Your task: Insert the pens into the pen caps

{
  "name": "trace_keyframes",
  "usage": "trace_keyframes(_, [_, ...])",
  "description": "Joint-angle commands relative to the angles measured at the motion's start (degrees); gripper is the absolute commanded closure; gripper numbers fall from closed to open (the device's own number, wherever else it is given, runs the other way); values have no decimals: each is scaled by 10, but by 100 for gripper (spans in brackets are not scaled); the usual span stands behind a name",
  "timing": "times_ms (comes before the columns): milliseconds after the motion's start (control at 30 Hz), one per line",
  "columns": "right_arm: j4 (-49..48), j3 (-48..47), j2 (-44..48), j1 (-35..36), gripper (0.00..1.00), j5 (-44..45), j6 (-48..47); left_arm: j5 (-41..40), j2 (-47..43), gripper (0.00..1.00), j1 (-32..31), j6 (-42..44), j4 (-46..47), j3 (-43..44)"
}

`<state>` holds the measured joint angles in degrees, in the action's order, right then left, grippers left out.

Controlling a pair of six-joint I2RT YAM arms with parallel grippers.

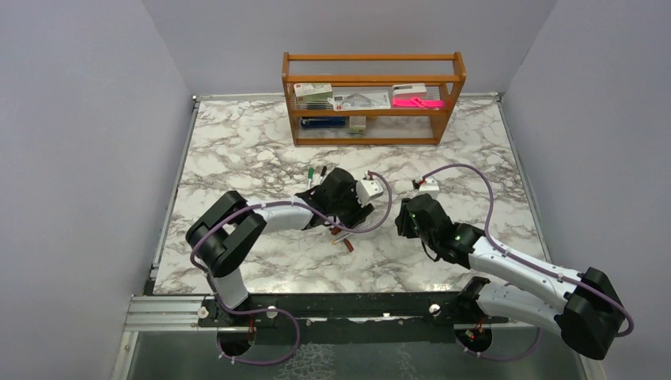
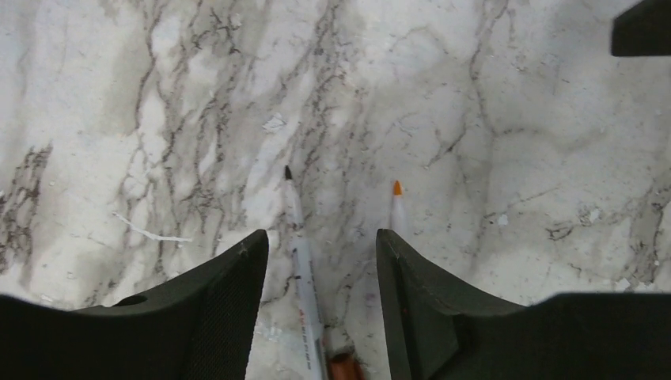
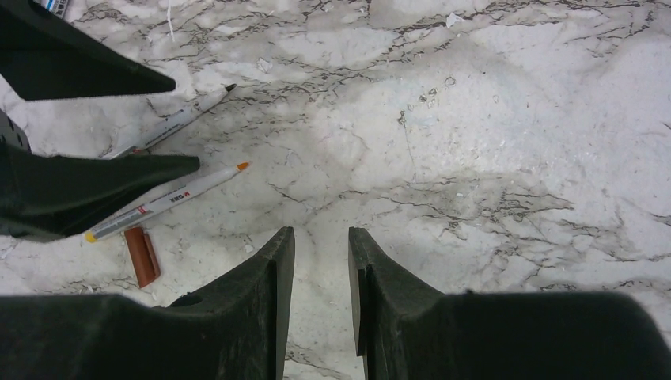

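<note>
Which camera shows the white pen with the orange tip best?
The right wrist view: the thin white orange-tipped pen lies visible end to end. The left wrist view shows only its tip end; the top view shows it only small beside the left arm.

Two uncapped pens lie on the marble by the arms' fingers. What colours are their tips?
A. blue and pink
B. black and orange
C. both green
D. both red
B: the right wrist view shows the black-tipped pen and, just below it, the orange-tipped pen, both with bare tips.
</note>
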<state>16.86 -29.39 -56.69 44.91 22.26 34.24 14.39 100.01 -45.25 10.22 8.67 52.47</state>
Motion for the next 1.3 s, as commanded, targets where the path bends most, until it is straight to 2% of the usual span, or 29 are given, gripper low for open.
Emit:
trace_keyframes(0, [-19,-4,-12,-2,68,-8,2,-4,-42,46,-19,-31,32,-36])
trace_keyframes(233, [-17,-15,-23,-2,68,-8,-2,7,-80,48,-29,-54,54,-97])
trace_keyframes(433, [-13,-23,-20,-2,68,-8,-3,-5,-64,49,-29,-53,37,-112])
trace_keyframes(633, [-13,-18,0,-2,68,-4,10,4,-48,60,-29,-55,32,-107])
trace_keyframes(800, [-5,-16,14,-2,68,8,17,27,-29,63,-29,-52,38,-107])
trace_keyframes(933, [-1,-12,28,-2,69,16,23,33,2,75,-29,-55,41,-103])
trace_keyframes(1067, [-3,-7,38,-2,69,18,25,45,9,99,-29,-53,42,-96])
trace_keyframes(1267, [-7,-4,47,-2,69,22,32,78,4,100,-29,-57,62,-96])
